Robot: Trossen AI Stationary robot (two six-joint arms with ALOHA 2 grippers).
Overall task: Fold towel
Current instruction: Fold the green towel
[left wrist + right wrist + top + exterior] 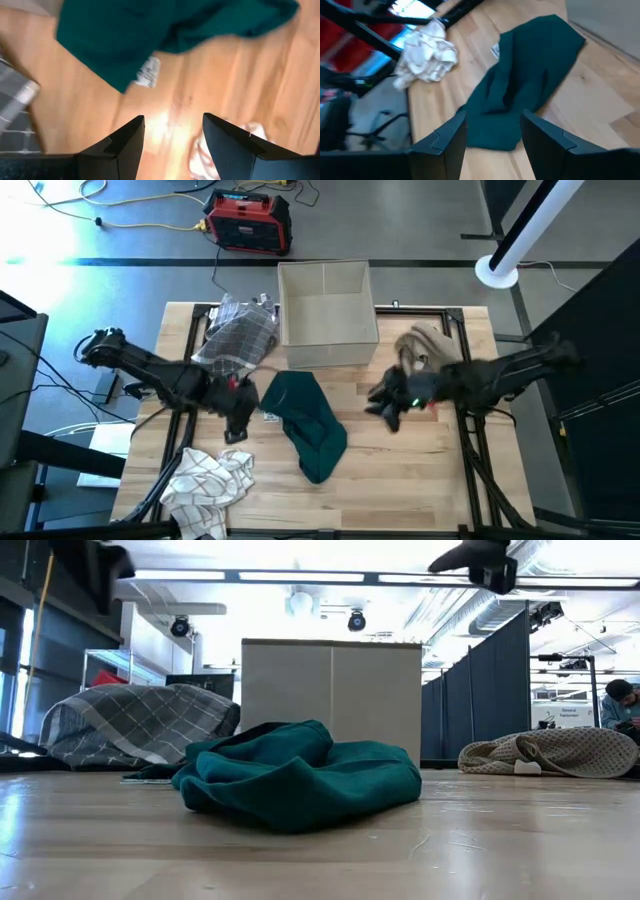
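Approach step, fold not begun: green towel (308, 423) lies bunched mid-counter (420, 470), left tool (237, 423) at its 9 o'clock, right tool (390, 412) at 3, both w/ fingers apart, empty; next needs corner grabs.

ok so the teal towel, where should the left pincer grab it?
Probably the near corner by the white tag, coming from the towel's left. The teal towel lies crumpled in a long heap on the table, and that tagged edge lies flat and free on the wood. The left pincer is open beside it; the right pincer is open opposite.
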